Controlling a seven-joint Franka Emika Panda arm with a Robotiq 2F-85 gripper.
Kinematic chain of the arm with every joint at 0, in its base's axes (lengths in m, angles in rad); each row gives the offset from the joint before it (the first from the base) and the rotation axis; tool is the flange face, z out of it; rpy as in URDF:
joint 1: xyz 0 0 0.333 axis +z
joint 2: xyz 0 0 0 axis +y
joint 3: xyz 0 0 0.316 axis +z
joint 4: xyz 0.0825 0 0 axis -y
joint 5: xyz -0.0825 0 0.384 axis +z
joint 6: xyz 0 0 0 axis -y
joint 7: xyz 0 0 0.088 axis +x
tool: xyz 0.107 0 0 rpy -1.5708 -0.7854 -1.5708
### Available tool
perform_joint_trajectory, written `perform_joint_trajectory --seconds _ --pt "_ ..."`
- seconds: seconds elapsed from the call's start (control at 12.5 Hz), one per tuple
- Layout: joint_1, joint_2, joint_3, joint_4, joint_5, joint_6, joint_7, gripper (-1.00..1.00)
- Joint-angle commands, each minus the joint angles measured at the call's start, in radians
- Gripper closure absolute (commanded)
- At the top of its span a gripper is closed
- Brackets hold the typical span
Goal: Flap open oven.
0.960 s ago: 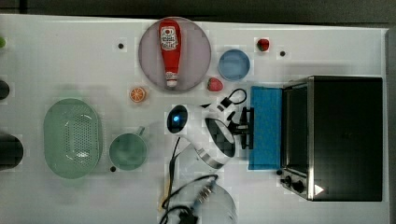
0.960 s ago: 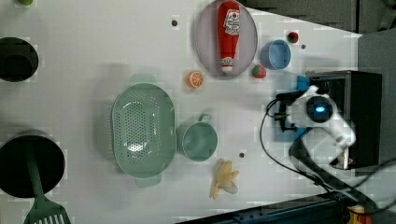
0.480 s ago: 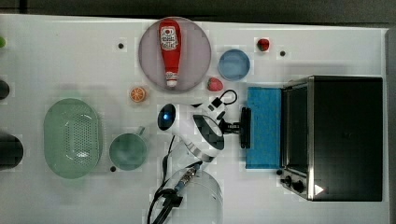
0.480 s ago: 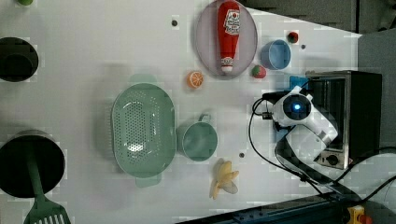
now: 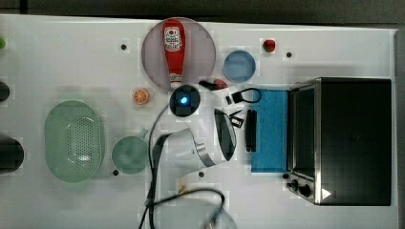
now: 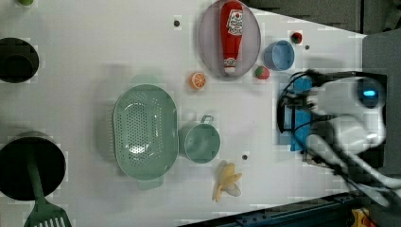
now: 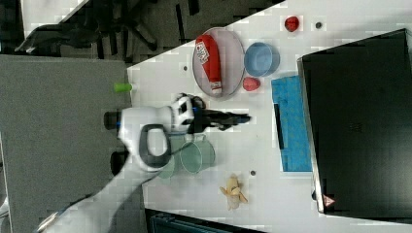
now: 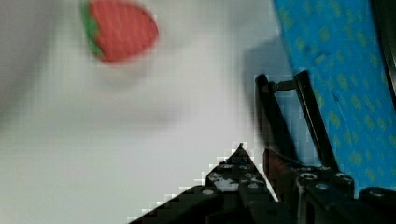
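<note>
Lying flat, oven [image 5: 353, 140] door [image 5: 270, 131] — top view's right

Strawberry [image 8: 120, 29] blurred in wrist view. Arm [image 6: 352, 127] covers most of the oven [image 6: 384, 156] in left view. Spatula [image 6: 43, 210] cut off at bottom edge.

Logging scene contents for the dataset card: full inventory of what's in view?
oven: 1, black, door flapped open, top view's right
ketchup bottle: 1, red, lying on a plate
plate: 1, grey-pink
bowl: 1, blue
strawberry: 1, red, near the oven door
red fruit: 1, far edge
orange half: 1
colander: 1, green
cup: 1, green
banana: 1, yellow
spatula: 1, green
end effector: 1, black, beside the door handle
</note>
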Motion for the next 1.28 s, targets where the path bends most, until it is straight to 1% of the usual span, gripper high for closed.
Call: perform_joint_trajectory --seconds 0.08,0.32,0.4,0.56,0.72,0.88,1.12,1.28 --pt "-0.006 -0.216 -0.001 0.065 0.146 -0.127 0.054 0.65" --pt "-0.007 -0.352 -0.02 0.128 0.348 -0.399 0.062 0.65" --pt "-0.007 -0.384 -0.027 0.162 0.373 -0.48 0.063 0.65" --pt "-0.007 -0.442 -0.032 0.235 0.37 -0.577 0.063 0.65" --pt "-0.007 -0.487 -0.032 0.29 0.363 -0.626 0.063 0.65" --pt "-0.009 -0.515 -0.035 0.317 0.343 -0.684 0.089 0.65" --pt "-0.009 -0.532 -0.035 0.354 0.336 -0.809 0.212 0.65" --pt "-0.009 -0.533 -0.036 0.358 0.335 -0.839 0.215 0.65"
